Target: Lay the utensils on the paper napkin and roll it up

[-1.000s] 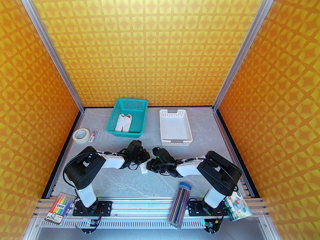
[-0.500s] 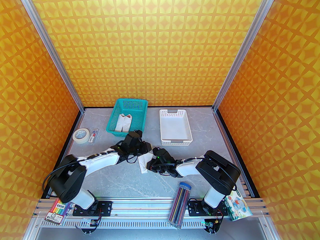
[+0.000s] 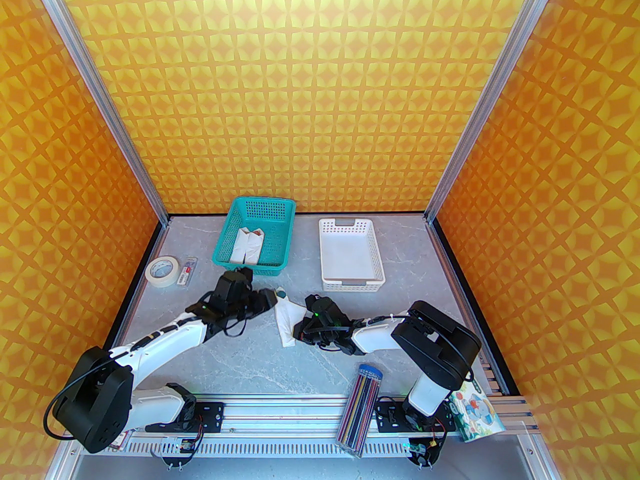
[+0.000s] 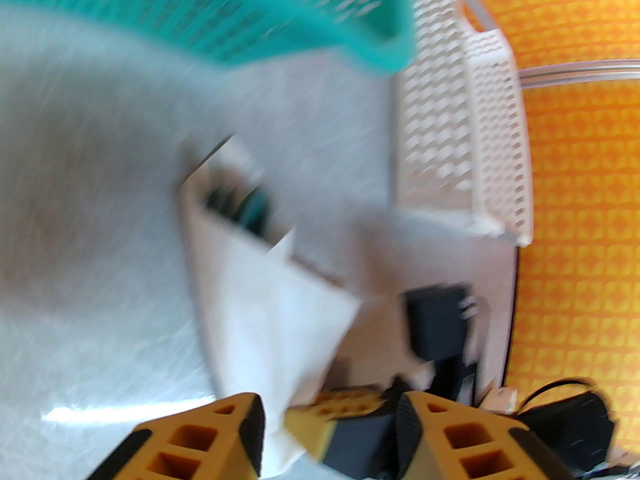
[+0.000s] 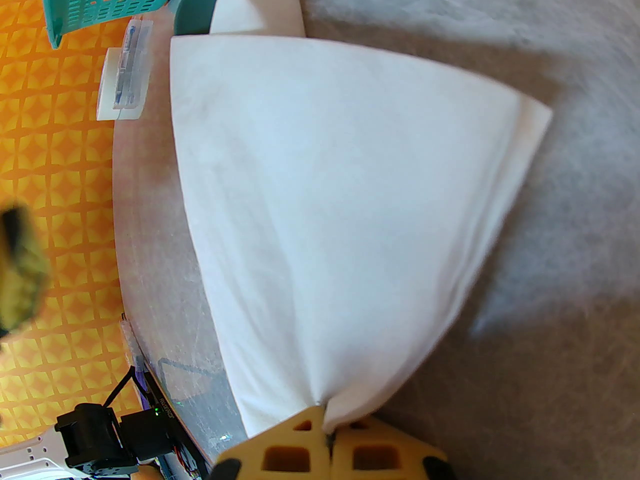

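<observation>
The paper napkin (image 3: 286, 320) lies folded over into a loose white wrap at the table's middle. A dark teal tip of the utensils (image 3: 282, 294) pokes out of its far end; the blurred left wrist view shows the utensils (image 4: 245, 208) in that open end. My right gripper (image 3: 298, 329) is shut on the napkin's near right edge, and the right wrist view has the right gripper (image 5: 327, 438) pinching the paper napkin (image 5: 340, 208). My left gripper (image 3: 270, 299) hovers open just left of the napkin's far end, holding nothing; in its own view the left gripper (image 4: 330, 433) shows spread fingers.
A teal basket (image 3: 237, 218) with white napkin bundles (image 3: 247, 245) stands at the back, a white basket (image 3: 327, 255) to its right. A tape roll (image 3: 162, 269) and a small clear case (image 3: 187, 270) lie at the left. A pencil case (image 3: 362, 408) lies on the front rail.
The left gripper has opened, let go of the napkin and drawn back to the left with its arm stretched low. The right gripper has stayed shut on the napkin.
</observation>
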Controlling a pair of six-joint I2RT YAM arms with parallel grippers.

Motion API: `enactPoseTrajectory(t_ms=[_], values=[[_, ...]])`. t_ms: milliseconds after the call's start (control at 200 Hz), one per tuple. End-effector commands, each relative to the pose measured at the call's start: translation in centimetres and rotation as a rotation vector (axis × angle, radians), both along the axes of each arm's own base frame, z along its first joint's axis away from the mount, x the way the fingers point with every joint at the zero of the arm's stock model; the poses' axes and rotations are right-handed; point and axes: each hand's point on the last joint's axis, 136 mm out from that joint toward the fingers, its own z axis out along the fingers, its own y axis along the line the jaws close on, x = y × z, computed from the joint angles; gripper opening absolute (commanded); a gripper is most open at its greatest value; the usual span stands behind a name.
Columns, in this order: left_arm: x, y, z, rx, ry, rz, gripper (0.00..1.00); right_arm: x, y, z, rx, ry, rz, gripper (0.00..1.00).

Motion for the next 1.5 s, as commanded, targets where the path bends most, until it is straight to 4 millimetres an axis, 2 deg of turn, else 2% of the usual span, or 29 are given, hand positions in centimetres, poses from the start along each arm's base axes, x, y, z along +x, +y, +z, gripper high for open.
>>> enactPoseTrajectory(t_ms=[0, 455, 875, 1490], values=[[-0.7, 0.0, -0.5, -0.027, 0.003, -0.005, 0.57, -3.0, -2.9, -4.9, -0.162, 0.137, -0.002, 0.00], [-1.5, -2.2, -3.6, -0.059, 0.055, -0.048, 0.58, -3.3, -3.6, -5.2, -0.190, 0.147, -0.011, 0.00], [-1.6, -3.2, -5.5, -0.043, 0.091, -0.068, 0.57, -3.6, -4.1, -5.4, -0.199, 0.153, -0.018, 0.00], [-2.0, -3.7, -7.1, -0.027, 0.120, -0.090, 0.49, -3.7, -4.4, -5.6, -0.207, 0.162, -0.022, 0.00]])
